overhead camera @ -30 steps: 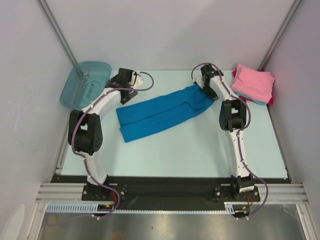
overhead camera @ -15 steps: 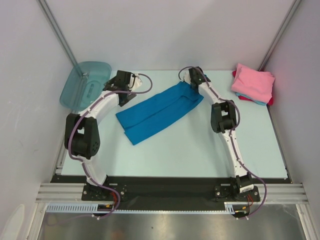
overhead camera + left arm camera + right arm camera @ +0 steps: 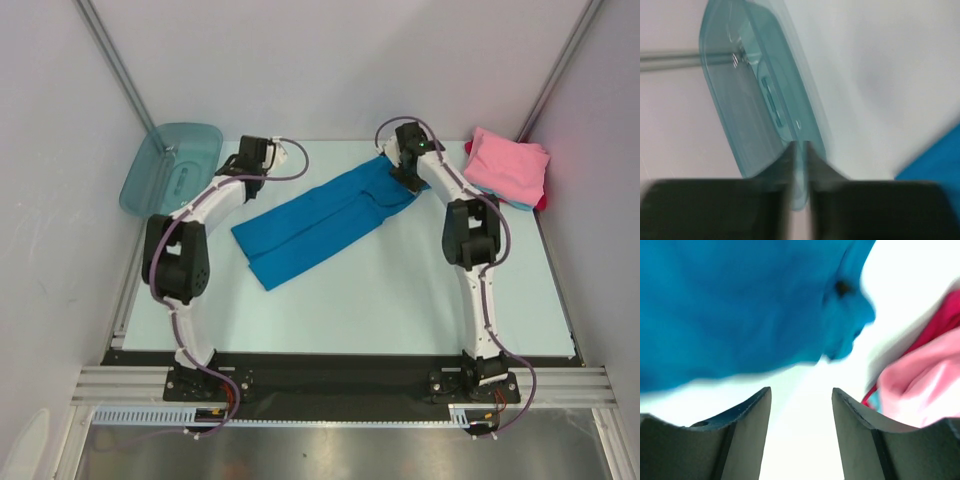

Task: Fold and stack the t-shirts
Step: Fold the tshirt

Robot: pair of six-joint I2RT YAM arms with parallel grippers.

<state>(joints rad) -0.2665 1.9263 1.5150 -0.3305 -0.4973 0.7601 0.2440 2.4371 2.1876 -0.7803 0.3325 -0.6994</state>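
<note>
T-shirts: bright blue t-shirt (image 3: 320,222) lies flat as a long diagonal band across the middle of the surface (image 3: 400,290), from centre left up to upper centre. It looks narrowed lengthwise already, though the layers are hard to confirm. Pink t-shirt (image 3: 507,167) sits on top of the stack in the upper right of the frame, with light blue and red edges showing under it.

Right gripper (image 3: 801,405) is at the upper right end of the blue shirt. Its jaws are well apart with nothing between them, only bare surface below. Blue cloth is just above it in the wrist view and the pink stack is at the right edge.

Left gripper (image 3: 799,146) is near the shirt's upper left edge. Only a thin slit shows between its fingers and it holds nothing. The view is blurred and faces the teal tub (image 3: 750,100).

The step is likely an end-to-end fold of the band. To do it well:
- pinch both corners of one short end
- catch all the layers
- lift low and carry both corners evenly so the edges line up
- keep the right arm off the pink stack close by

Surface is pale, matte and smooth, so cloth may slide when dragged. The room is a white-walled booth with metal posts (image 3: 110,60), and the tub leans at the upper left.
</note>
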